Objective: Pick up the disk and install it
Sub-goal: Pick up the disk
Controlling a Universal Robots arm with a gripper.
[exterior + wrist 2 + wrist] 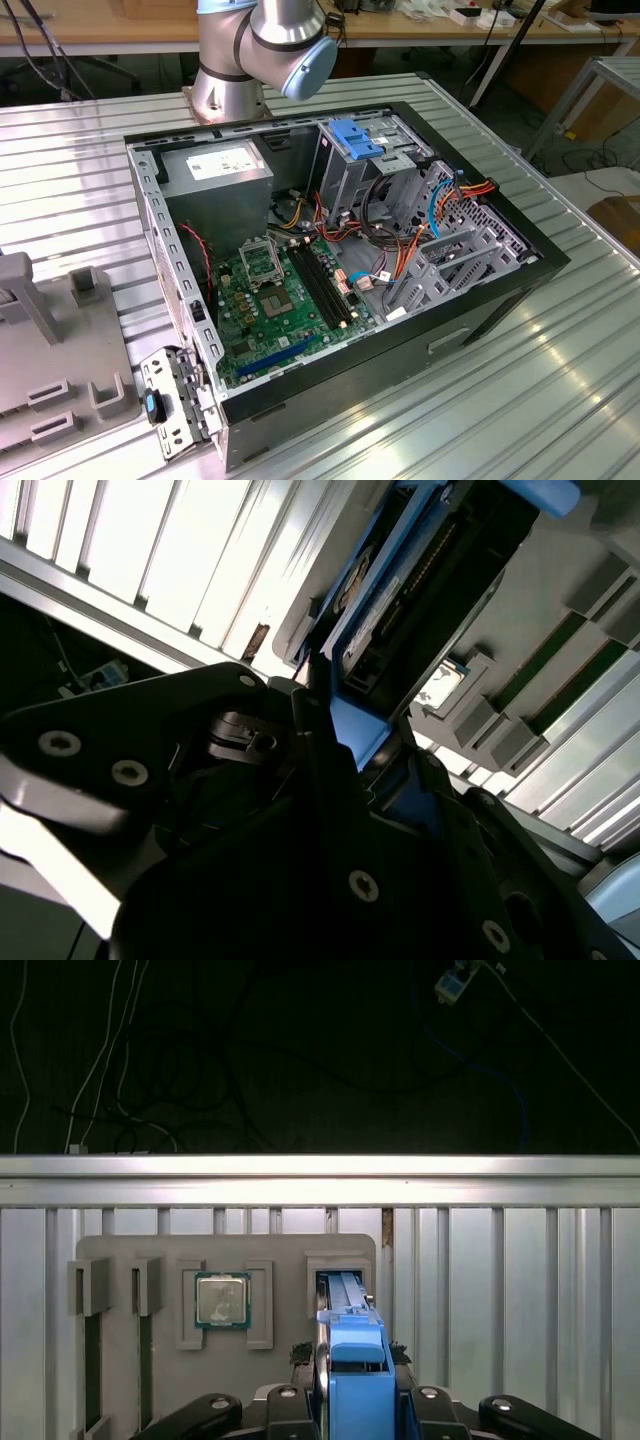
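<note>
Ribbed aluminium worktop (500,1310) carries a grey fixture plate (280,1255), seen from above in the first wrist view. The disk (355,1390) stands on edge at the plate's slot (340,1282), with its light-blue rail bracket toward the camera and its far end at the slot mouth. Whether it is seated or raised clear cannot be determined. The jaws are closed on the disk, with black members against both sides of the blue bracket. In the second wrist view the disk (410,590) runs away from the dark jaw body, with the grey plate behind it. Near the slot, a processor chip (222,1300) lies flat in a square recess of the same plate. Two raised blocks (92,1288) sit further along the plate, past the chip. Beyond the worktop edge, loose cables (120,1080) trail over a dark floor.

In the exterior view an open computer case (480,310) lies on its side on the worktop, with the fixture plate beside it at the exterior view's left. Inside are a green motherboard (270,300), a grey power-supply box (215,180), a metal drive cage (345,175) topped by a blue latch (355,138), and bundled wiring (400,230). The arm (265,45) rises behind the case.
</note>
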